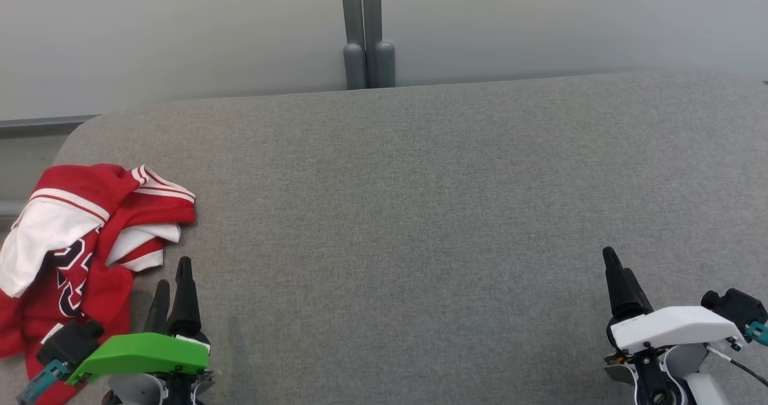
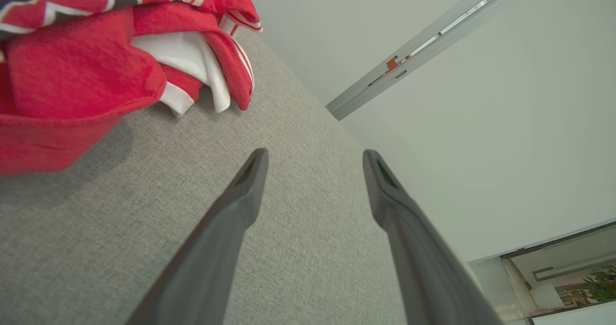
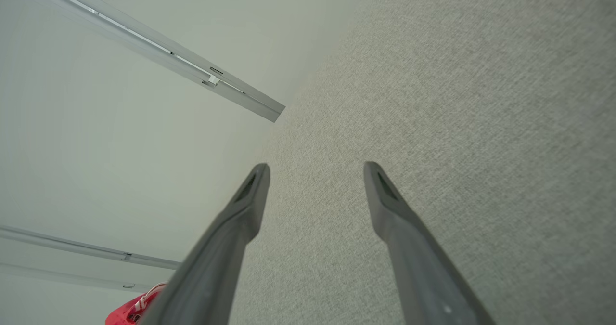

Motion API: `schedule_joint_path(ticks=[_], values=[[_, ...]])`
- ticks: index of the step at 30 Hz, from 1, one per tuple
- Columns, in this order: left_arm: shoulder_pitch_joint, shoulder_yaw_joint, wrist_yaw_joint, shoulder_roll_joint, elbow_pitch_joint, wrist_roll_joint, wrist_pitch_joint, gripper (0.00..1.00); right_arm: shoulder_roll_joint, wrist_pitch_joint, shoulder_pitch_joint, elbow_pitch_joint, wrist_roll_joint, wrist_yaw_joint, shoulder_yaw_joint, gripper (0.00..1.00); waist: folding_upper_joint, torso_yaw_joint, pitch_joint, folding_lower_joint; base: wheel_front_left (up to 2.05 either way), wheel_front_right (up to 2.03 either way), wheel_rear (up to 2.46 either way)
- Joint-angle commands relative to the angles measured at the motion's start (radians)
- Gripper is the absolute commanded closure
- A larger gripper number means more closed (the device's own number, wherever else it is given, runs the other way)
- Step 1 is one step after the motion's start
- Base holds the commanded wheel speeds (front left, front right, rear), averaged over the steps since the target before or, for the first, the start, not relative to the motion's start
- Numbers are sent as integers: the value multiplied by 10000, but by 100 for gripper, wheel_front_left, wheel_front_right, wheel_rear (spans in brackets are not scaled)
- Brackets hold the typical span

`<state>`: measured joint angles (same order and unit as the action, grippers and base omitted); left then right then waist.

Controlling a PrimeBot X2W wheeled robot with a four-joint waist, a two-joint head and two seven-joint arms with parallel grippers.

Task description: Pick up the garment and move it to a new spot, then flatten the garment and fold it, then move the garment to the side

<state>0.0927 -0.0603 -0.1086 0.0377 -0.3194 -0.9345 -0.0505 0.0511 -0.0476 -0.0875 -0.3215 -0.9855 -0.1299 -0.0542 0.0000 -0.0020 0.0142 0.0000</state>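
A crumpled red and white jersey (image 1: 78, 237) with dark lettering lies at the left edge of the grey fabric surface (image 1: 420, 213). The same garment (image 2: 96, 50) fills the upper left of the left wrist view. My left gripper (image 1: 173, 282) sits just right of the garment's lower part, open, with nothing between its fingers (image 2: 245, 190). At the lower right my right gripper (image 1: 618, 273) rests far from the garment, open and empty. A small red corner of the garment (image 3: 137, 308) peeks past the right gripper's fingers (image 3: 250, 204).
A pale wall panel with a grey vertical post (image 1: 366, 33) runs behind the surface's far edge. The surface's rounded left corner (image 1: 84, 129) lies just beyond the garment. Broad bare grey fabric stretches between the two grippers.
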Motion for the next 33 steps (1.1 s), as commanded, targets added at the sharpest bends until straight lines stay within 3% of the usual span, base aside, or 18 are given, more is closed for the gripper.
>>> schedule_joint_path(ticks=[1,33], values=[[33,17,29,78,115,429,-113,0,32,-141,-207,64,414,-6,-6,0,0,-8,-2,0,0,0,0],[-267,296,342,120,-159,4620,-1057,0,-26,-1092,172,333,4779,-8,314,0,0,-65,-98,0,0,0,0]])
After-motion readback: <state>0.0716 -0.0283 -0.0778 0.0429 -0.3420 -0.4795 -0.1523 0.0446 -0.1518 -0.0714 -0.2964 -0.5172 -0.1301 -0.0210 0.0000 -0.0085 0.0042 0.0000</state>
